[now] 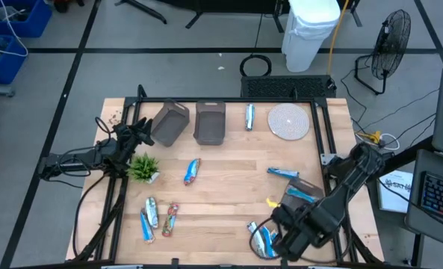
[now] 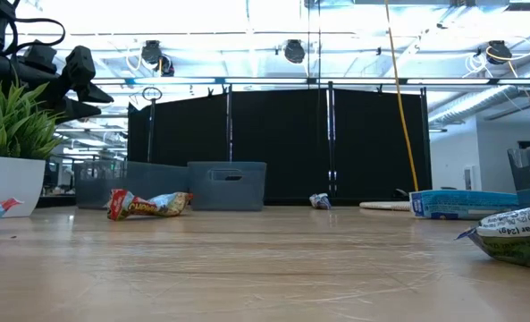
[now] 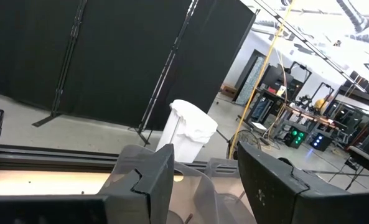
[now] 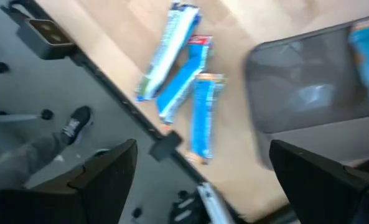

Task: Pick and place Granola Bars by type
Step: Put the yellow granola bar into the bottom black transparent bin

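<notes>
1. overhead, the wooden desk [image 1: 228, 194] carries about a dozen granola bars [image 1: 193, 171] scattered in small groups.
2. right gripper [image 1: 287, 240] is over the near right corner of the desk, fingers spread wide and holding nothing.
3. a cluster of three bars [image 4: 187, 81] lies on the wood below that gripper, blue-and-white wrappers side by side, close to the desk edge.
4. a grey bin [image 4: 308, 81] sits just beside the cluster; a blue wrapper shows inside it at one edge. from above, this bin [image 1: 302, 196] is partly hidden under the right arm.
5. left gripper [image 1: 140, 133] hangs above the far left part of the desk, next to two grey bins [image 1: 170, 124] that stand side by side. its fingers [image 3: 140, 180] are partly apart with nothing visible between them.
6. small green plant [image 1: 143, 167] stands near the left gripper, on its near side.
7. one bar lies mid-desk, three more at near left [image 1: 158, 218], one at the far edge by a round mat [image 1: 289, 121], one at mid right [image 1: 283, 172].
8. at desk level a red-and-yellow wrapped bar [image 2: 148, 204] lies in front of the two bins.
9. beyond the desk edge, a person's leg and shoe [image 4: 72, 127] show on the floor.
</notes>
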Available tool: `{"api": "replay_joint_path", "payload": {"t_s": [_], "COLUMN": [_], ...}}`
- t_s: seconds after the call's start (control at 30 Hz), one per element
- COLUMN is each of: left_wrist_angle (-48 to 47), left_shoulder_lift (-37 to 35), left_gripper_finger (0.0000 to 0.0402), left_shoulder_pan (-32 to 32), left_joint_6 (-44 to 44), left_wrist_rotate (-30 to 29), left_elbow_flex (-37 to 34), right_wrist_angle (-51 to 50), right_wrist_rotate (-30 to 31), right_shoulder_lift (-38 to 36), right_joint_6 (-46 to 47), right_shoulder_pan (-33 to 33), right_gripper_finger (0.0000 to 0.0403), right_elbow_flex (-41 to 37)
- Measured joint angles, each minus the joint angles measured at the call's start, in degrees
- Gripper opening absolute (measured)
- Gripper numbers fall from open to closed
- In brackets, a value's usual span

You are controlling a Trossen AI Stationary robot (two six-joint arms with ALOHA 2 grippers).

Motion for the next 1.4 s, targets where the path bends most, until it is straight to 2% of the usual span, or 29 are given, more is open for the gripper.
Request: {"api": "replay_joint_path", "payload": {"t_s": [0.27,0.5,0.8,1.03,1.4], "left_wrist_angle": [-0.02,-0.01,0.0,0.0,0.0], "left_shoulder_lift": [-0.01,-0.01,0.0,0.0,0.0], "left_gripper_finger": [0.0182,0.0182,0.0182,0.0182,0.0182], "left_shoulder_pan": [0.02,0.01,0.02,0.02,0.0], "left_joint_6": [0.0,0.01,0.0,0.0,0.02], "left_wrist_rotate": [-0.02,-0.01,-0.01,-0.02,-0.02], "left_elbow_flex": [0.0,0.0,0.0,0.0,0.0], "right_wrist_angle": [7.43,8.16,12.53,20.89,24.96], "right_wrist_rotate": [-0.07,0.37,1.52,-0.1,-2.77], "right_shoulder_lift": [5.26,7.67,7.86,7.86,7.86], "right_joint_6": [5.98,6.73,6.75,6.75,6.18], "right_shoulder_pan": [2.25,4.0,5.3,5.26,5.28], "right_gripper_finger": [0.0357,0.0357,0.0357,0.0357,0.0357], "right_elbow_flex": [1.86,1.09,-6.47,-12.99,-19.18]}}
